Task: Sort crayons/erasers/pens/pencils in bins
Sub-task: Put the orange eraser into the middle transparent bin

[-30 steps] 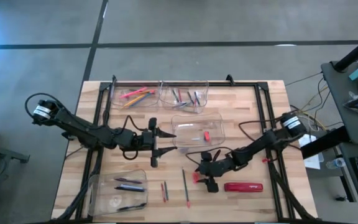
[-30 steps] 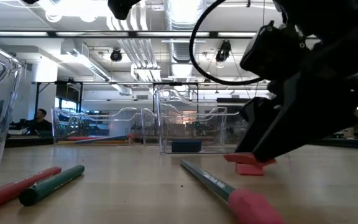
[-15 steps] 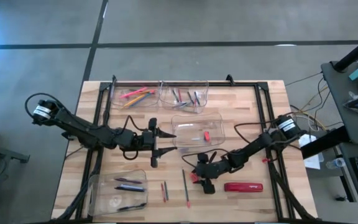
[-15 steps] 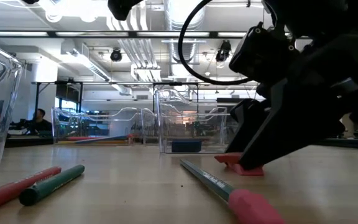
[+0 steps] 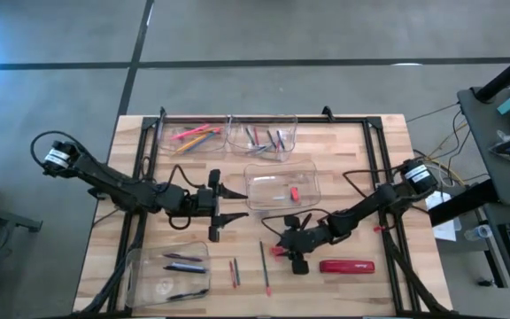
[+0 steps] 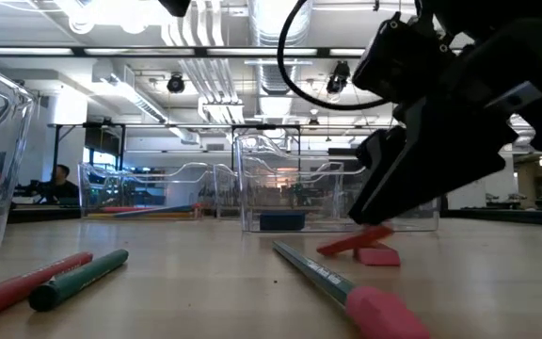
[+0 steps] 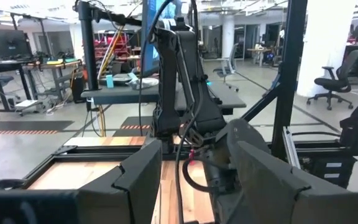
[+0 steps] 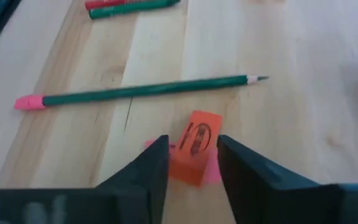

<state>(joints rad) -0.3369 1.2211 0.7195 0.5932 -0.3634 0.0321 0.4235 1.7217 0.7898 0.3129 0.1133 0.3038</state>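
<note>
My right gripper point(image 8: 190, 163) is low over the counter point(image 5: 343, 159) at about five o'clock from the middle bin point(image 5: 281, 184), its fingers point(image 8: 148, 168) part open and closing around an orange eraser point(image 8: 194, 145). The wrist camera shows the eraser lying between the two dark fingers, tilted, with a pink eraser point(image 8: 213, 176) peeking out underneath it, partly hidden. In the low view the orange eraser point(image 6: 354, 241) sits at a slant, one end lifted off the wood, the pink one point(image 6: 376, 254) flat just beside it.

A green pencil point(image 8: 145, 91) with a pink end lies just beyond the gripper, apart from it. Further off I can see a red and a green stick point(image 8: 132, 4) side by side. From above, the green pencil point(image 5: 264, 266) lies at nine o'clock of the right gripper point(image 5: 283, 252), and the large red oblong point(image 5: 347, 265) sits at three o'clock of it, close by.

One red eraser point(image 5: 295, 190) is already inside the middle bin. The far-left bin point(image 5: 191, 135) holds orange and yellow pencils point(image 5: 195, 136), the far bin next to it point(image 5: 262, 135) holds mixed sticks, and the near-left bin point(image 5: 170, 273) holds dark pens point(image 5: 184, 262).

My left gripper point(image 5: 218, 206) hangs at nine o'clock of the middle bin, fingers point(image 7: 143, 174) spread apart, holding nothing.
</note>
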